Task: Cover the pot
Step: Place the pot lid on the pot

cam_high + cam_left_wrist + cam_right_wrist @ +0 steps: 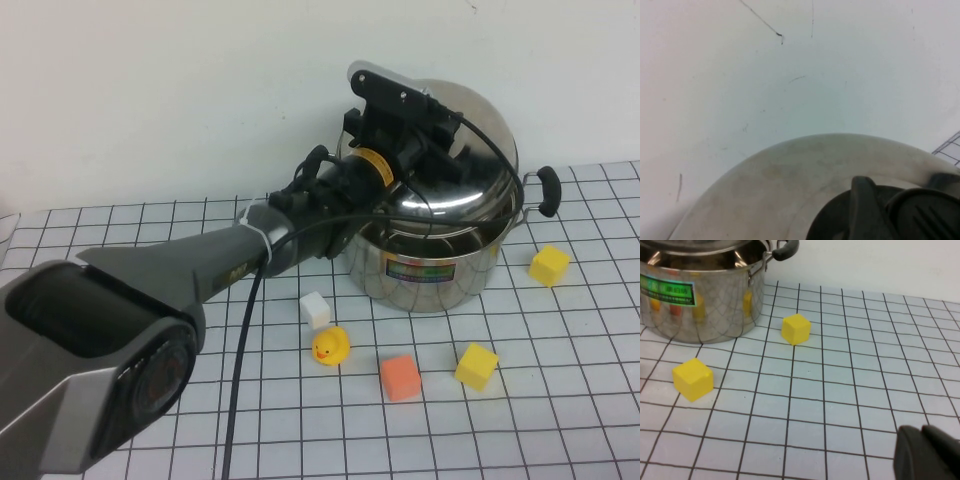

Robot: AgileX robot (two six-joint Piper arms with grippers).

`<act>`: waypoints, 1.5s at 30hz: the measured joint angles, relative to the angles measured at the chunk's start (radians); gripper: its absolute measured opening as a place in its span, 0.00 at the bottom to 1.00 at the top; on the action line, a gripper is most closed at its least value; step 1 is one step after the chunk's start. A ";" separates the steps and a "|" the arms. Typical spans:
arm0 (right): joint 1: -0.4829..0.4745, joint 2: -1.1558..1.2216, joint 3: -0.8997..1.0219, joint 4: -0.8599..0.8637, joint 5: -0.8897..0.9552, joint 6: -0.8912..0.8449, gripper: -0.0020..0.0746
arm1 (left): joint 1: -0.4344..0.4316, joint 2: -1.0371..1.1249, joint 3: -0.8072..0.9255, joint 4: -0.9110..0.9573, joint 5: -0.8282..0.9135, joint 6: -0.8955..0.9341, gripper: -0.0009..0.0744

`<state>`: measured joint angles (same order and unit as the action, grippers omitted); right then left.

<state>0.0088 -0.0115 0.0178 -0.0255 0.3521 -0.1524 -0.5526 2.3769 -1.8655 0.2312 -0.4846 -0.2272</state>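
My left gripper (432, 140) held the domed steel lid (470, 165) by its knob, tilted over the big shiny steel pot (432, 265) near the table's far edge. My right gripper (930, 455) waited low near the table's right edge; it was closed and empty. Next, I judged, the lid needed levelling and lowering onto the rim.

Pot (432, 262) at table's (560, 400) rear, lid (478, 160) tilted on top.
Left gripper (432, 140) over lid; right gripper (927, 452) low, right of cubes (796, 329).
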 joint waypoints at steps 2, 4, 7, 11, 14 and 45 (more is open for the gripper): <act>0.000 0.000 0.000 0.000 0.000 0.000 0.04 | -0.002 0.006 0.002 0.000 -0.005 -0.007 0.43; 0.000 0.000 0.000 0.000 0.000 0.000 0.04 | -0.006 0.012 0.002 0.000 -0.008 -0.012 0.43; 0.000 0.000 0.000 0.000 0.000 0.000 0.04 | -0.009 0.024 0.002 0.000 -0.009 -0.012 0.43; 0.000 0.000 0.000 0.000 0.000 0.000 0.04 | -0.009 0.044 0.008 0.009 -0.025 -0.012 0.43; 0.000 0.000 0.000 0.000 0.000 0.000 0.04 | -0.009 0.055 0.010 0.012 -0.033 -0.010 0.43; 0.000 0.000 0.000 0.000 0.000 0.000 0.04 | -0.019 0.015 0.002 0.265 0.169 -0.331 0.43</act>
<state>0.0088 -0.0115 0.0178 -0.0255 0.3521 -0.1524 -0.5712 2.3916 -1.8639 0.4961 -0.3155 -0.5586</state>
